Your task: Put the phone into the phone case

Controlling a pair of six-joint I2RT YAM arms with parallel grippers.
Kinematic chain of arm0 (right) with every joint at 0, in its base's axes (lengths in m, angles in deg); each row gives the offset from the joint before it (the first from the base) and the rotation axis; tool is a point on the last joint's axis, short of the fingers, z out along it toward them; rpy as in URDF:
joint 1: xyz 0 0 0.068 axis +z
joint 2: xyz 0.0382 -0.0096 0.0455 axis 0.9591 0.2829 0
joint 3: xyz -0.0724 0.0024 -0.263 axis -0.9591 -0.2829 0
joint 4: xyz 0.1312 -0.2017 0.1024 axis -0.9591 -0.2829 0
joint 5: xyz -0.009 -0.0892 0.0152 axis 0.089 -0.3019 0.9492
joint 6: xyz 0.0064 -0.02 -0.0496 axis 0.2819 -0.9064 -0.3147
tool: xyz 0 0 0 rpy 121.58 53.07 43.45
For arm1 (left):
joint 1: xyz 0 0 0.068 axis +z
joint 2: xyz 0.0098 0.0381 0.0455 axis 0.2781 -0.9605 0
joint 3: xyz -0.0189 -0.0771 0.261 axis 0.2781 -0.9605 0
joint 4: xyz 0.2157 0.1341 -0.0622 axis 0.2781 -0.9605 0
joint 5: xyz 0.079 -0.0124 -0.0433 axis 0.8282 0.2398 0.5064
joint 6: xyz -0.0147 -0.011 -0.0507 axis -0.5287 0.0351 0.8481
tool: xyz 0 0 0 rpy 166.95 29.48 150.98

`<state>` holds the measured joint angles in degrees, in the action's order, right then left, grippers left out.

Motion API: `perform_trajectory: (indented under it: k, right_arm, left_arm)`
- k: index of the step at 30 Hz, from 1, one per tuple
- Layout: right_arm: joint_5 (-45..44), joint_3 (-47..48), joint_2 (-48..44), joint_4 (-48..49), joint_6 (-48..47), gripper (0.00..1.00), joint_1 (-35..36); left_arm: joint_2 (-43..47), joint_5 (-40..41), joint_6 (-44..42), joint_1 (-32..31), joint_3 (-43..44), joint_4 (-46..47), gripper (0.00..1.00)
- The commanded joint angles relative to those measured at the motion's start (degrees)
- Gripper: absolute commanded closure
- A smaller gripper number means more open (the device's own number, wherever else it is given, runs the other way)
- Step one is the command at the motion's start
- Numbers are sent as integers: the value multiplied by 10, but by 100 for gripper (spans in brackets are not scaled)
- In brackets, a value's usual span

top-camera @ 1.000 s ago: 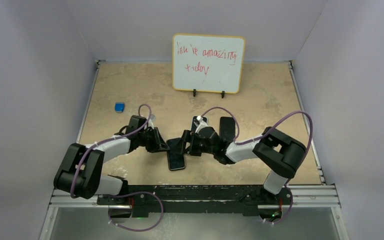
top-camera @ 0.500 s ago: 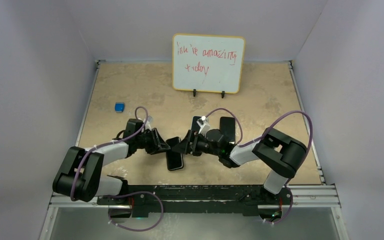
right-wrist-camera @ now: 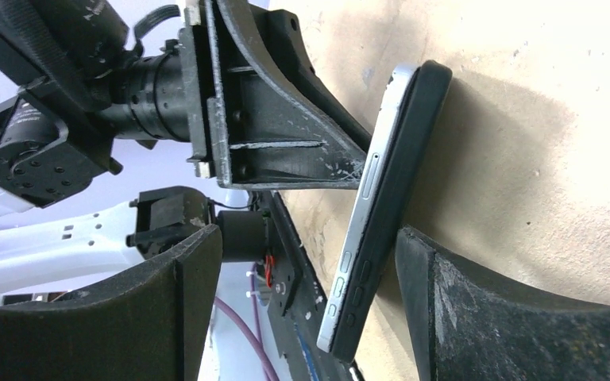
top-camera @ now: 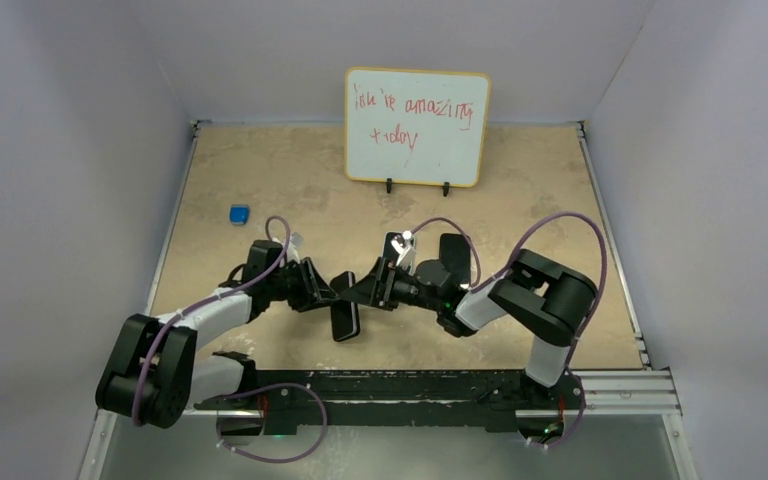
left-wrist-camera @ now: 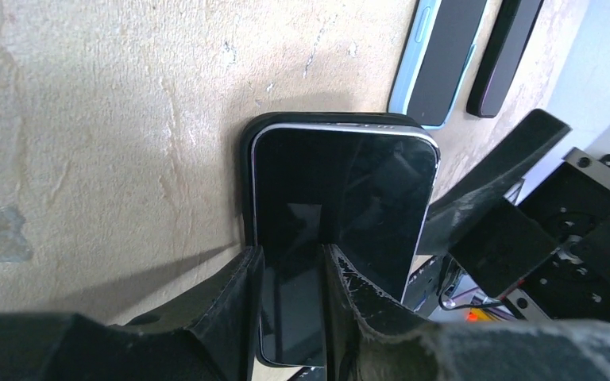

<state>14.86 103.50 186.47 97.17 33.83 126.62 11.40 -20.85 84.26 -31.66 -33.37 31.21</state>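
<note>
The slim dark phone with a thin reddish rim (left-wrist-camera: 510,51) lies flat on the mottled beige tabletop (left-wrist-camera: 111,119), right beside the right arm. The light blue phone case (left-wrist-camera: 411,59) lies just beside it, long edge to long edge. The upward face of the case looks dark, and I cannot tell whether the shell is empty. Nothing touches either of them.

Both arms are at a different thing, a silver-edged phone in a black shell (right-wrist-camera: 381,198), tilted up off the tabletop between them. The left jaws are partly parted and grasp nothing; their fingertips (left-wrist-camera: 242,298) lie against its screen. The right jaws are spread wide across its thickness, one finger close to the black back and the other well clear, so there is no clamp.

The red-rimmed phone is probably stiff, fairly dense for its size, and slick on its glass face. Lying flat and thin, it gives little to hold from above. The long edges look like the best place to take it, once one side is tipped up, and with a moderate squeeze, since glass can chip and slide. The case is likely light and somewhat flexible, so it could skid when the phone is pressed in. The other arm would do well to pin it by a rim, clear of the camera cutout corner.
</note>
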Motion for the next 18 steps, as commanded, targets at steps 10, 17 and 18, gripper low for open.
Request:
perform_trajectory:
  k: [10, 17, 18]
  right_arm:
    - [46, 52, 52, 86, 23, 46, 14]
    - [36, 32, 61, 126, 37, 90, 14]
    - [41, 33, 62, 126, 38, 93, 14]
  left_arm:
    - [-17, -21, -1, -15, -19, -14, 68]
    - [-15, -18, 1, -15, -22, -9, 68]
    - [-14, -19, 1, -15, -21, -8, 68]
